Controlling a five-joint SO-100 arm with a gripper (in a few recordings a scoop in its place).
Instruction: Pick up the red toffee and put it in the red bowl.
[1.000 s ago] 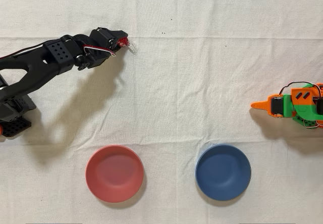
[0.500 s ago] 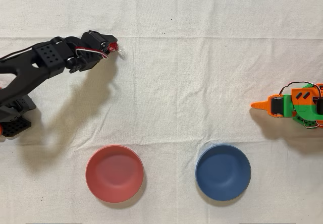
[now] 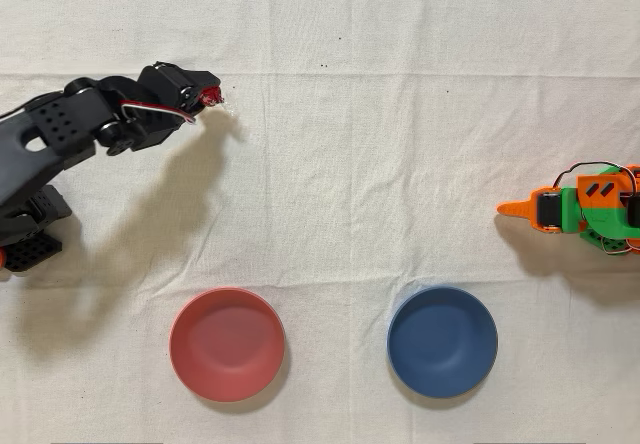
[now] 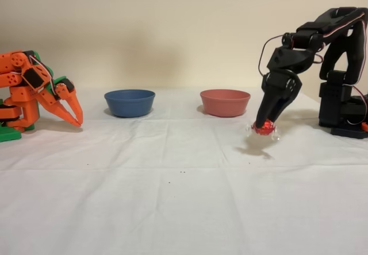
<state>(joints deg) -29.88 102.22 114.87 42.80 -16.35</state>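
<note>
Overhead view, read from left to right: the black arm reaches in from nine o'clock, its claw [image 3: 205,98] clenched on the red toffee [image 3: 211,95] at about ten o'clock of the frame. The red bowl [image 3: 227,344] sits toward seven o'clock, the dark blue bowl [image 3: 442,341] toward five, and the idle orange arm [image 3: 585,207] rests at three. The side camera shows the toffee [image 4: 264,129] pinched at the claw's tip [image 4: 265,125], hanging just above the white-clothed surface [image 4: 172,197], its shadow beneath it, with the red bowl [image 4: 225,102] behind and to the left.

The risk lies in the grip: only the tip appears to hold the slick foil, so a quick swing toward the bowl could shake it loose short of the rim. Carried this low, it might also snag the bowl's wall.
</note>
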